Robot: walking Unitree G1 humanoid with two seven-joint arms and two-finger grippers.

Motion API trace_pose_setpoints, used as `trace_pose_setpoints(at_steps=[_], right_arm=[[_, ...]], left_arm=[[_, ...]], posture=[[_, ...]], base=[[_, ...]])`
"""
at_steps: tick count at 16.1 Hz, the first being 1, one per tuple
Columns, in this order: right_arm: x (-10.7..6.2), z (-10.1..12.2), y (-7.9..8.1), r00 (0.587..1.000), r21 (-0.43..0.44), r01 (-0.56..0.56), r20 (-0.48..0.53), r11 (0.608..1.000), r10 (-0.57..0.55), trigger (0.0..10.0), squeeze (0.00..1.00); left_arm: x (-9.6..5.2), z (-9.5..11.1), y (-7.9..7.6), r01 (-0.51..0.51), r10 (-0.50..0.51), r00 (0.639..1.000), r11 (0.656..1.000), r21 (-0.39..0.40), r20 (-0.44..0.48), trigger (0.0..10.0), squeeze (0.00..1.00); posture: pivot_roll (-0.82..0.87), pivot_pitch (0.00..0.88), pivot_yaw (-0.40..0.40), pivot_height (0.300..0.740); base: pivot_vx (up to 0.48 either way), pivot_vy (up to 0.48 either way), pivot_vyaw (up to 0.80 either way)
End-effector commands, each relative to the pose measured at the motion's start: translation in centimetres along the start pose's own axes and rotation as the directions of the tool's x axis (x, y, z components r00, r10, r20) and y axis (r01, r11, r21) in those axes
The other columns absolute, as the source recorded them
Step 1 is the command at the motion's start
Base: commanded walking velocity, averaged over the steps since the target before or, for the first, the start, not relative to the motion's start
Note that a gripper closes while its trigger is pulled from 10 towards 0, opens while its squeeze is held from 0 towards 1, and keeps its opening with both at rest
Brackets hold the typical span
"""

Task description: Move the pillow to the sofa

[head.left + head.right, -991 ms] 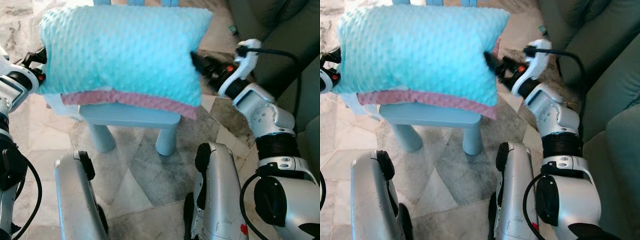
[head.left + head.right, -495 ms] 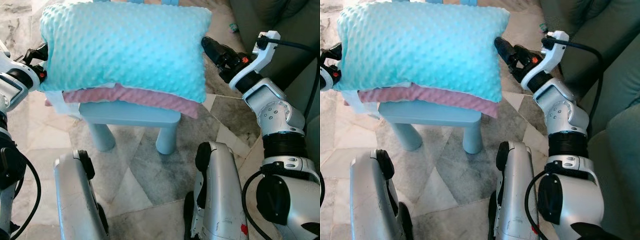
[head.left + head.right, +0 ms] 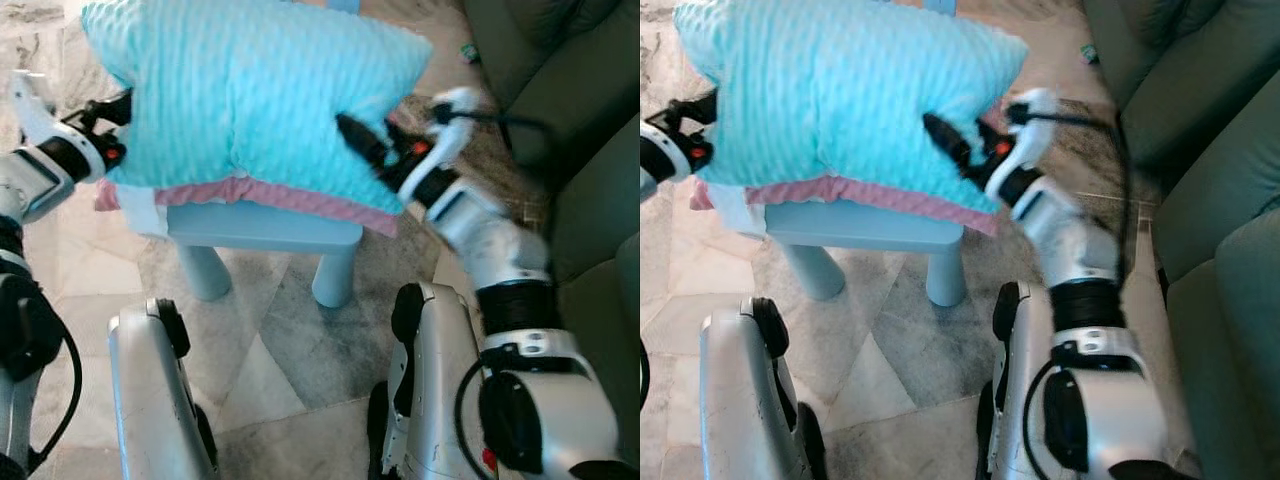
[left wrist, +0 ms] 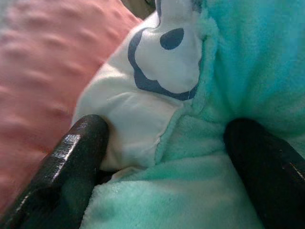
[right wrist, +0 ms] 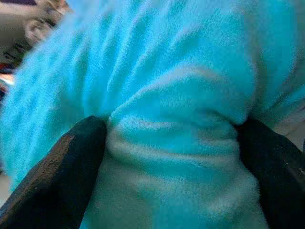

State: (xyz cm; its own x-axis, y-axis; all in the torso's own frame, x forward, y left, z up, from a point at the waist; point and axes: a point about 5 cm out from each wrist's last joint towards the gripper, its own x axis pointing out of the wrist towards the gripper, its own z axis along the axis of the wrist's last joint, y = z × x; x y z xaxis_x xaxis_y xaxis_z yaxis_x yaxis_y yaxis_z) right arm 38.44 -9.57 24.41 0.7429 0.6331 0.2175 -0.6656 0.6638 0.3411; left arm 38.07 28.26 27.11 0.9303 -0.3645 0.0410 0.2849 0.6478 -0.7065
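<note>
Gripping opposite ends of the turquoise dimpled fleece pillow (image 3: 250, 95) lengthwise across the pale-blue plastic stool (image 3: 262, 235), the left gripper (image 4: 167, 157) and right gripper (image 5: 174, 157) each pinched fabric; the grey-green upholstered sofa (image 3: 1200, 150) lay rightward, nearer the right arm.

Your left gripper (image 4: 162, 157) pinches the turquoise pillow (image 4: 248, 71), one black finger (image 4: 62, 167) on each side of a bunched fold, against a white patch (image 4: 157, 81) with a dark blue print and pink fabric (image 4: 43, 71)
</note>
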Motion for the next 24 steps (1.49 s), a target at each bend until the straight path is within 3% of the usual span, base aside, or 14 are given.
trace_pose_setpoints(at_steps=[1, 2, 10, 24], right_arm=[[0.6, -0.8, 0.6, 0.999, -0.005, -0.003, -0.044, 1.0, 0.003, 10.0, 0.0], [0.7, -1.1, 1.2, 0.998, -0.009, -0.038, -0.046, 0.999, 0.037, 0.0, 0.0], [0.8, -1.1, 1.3, 1.0, 0.011, -0.026, -0.008, 1.0, 0.026, 0.0, 0.0], [0.2, -1.6, 1.4, 1.0, 0.001, -0.008, 0.001, 1.0, 0.008, 0.0, 0.0]], left_arm=[[0.1, -1.2, 0.3, 0.01, -0.01, 0.998, 1.0, -0.008, -0.062, 7.5, 0.0], [0.1, -1.3, 0.3, 0.016, -0.017, 0.998, 1.0, -0.009, -0.067, 0.0, 0.0], [-0.3, -1.6, 0.8, 0.024, -0.025, 0.998, 1.0, -0.014, -0.057, 0.0, 0.0], [-0.8, -1.5, 1.9, -0.017, 0.016, 1.0, 0.999, 0.049, 0.02, 0.0, 0.0]], posture=[[-0.12, 0.369, -0.085, 0.352], [-0.12, 0.369, -0.085, 0.352], [-0.13, 0.371, -0.092, 0.352], [-0.13, 0.39, -0.092, 0.352]], base=[[0.0, 0.0, 0.0], [0.0, 0.0, 0.0], [0.0, 0.0, 0.0], [0.0, 0.0, 0.0]])
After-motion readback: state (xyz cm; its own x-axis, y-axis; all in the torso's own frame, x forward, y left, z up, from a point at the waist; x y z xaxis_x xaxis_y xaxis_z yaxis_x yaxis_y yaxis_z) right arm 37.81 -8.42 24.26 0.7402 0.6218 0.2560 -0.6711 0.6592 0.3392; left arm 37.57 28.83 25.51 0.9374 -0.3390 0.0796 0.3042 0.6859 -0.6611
